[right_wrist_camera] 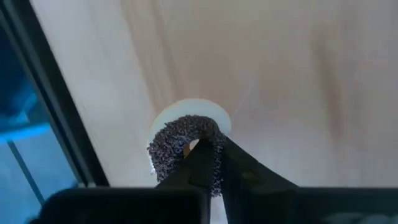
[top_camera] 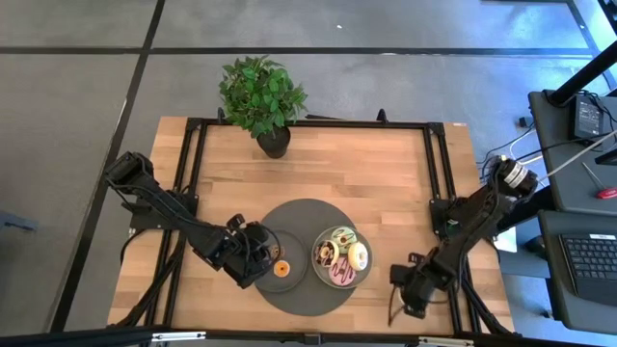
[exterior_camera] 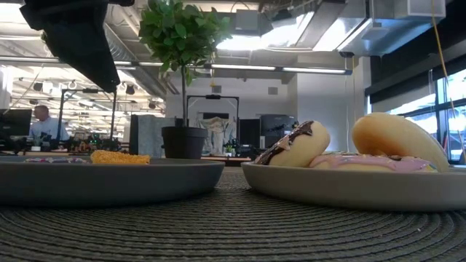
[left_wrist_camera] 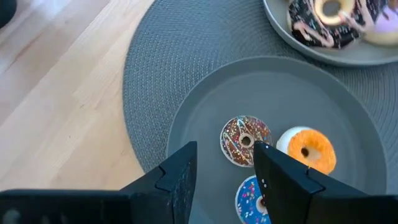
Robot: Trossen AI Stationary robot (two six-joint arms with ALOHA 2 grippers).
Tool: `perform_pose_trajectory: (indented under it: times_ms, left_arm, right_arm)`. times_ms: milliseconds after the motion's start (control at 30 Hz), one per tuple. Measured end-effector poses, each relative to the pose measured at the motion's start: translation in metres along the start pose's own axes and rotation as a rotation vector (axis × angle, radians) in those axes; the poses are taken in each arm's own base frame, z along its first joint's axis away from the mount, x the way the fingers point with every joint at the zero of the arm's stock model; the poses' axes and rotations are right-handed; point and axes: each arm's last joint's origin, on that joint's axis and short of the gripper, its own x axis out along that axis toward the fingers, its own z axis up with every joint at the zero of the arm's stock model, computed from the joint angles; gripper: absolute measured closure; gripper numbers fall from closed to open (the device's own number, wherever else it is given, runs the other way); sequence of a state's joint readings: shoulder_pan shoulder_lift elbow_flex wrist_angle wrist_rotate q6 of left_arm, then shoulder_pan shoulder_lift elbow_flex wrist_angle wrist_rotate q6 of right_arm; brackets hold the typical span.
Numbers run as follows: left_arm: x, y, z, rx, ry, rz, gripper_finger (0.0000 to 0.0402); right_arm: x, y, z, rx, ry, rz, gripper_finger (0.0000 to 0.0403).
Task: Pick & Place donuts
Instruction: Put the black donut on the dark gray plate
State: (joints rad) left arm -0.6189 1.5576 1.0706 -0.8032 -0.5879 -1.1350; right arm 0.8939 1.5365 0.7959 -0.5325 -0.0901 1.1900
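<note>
My left gripper (left_wrist_camera: 225,148) is open and hovers above the left grey plate (left_wrist_camera: 205,106), touching nothing. Three mini donuts lie flat on that plate: brown sprinkled (left_wrist_camera: 245,140), orange (left_wrist_camera: 306,149) and purple-blue (left_wrist_camera: 250,200). A dark brown mini does not show there. The high view puts this gripper (top_camera: 258,254) just left of the orange mini (top_camera: 281,269). On the right plate (top_camera: 366,278) lie the green (top_camera: 342,236), chocolate (top_camera: 325,253), cream (top_camera: 358,255) and pink (top_camera: 340,274) donuts. My right gripper (top_camera: 410,292) is shut, low near the table's near right corner. My right gripper (right_wrist_camera: 208,163) holds a donut with a dark crumbly topping between its shut fingertips, above the wooden table.
Both plates sit on a round grey woven mat (top_camera: 299,217). A potted plant (top_camera: 262,96) stands at the table's far edge. Black frame rails (top_camera: 188,164) run along the left and right sides. Bare wood lies between mat and plant. A person (exterior_camera: 44,124) sits far behind.
</note>
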Motion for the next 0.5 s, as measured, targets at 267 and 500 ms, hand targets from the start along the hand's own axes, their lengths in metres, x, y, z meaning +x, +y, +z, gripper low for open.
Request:
perform_pose_trajectory:
  times_ms: [267, 500]
  left_arm:
    - [0.000, 0.000, 0.000, 0.115, -0.002, 0.002, 0.0252]
    - [0.000, 0.002, 0.003, 0.281, -0.102, 0.066, 0.0249]
  right_arm:
    - [-0.059, -0.010, 0.055, -0.051, -0.186, -0.009, 0.0387]
    - [-0.137, -0.024, 0.148, -0.248, -0.565, -0.077, 0.0386]
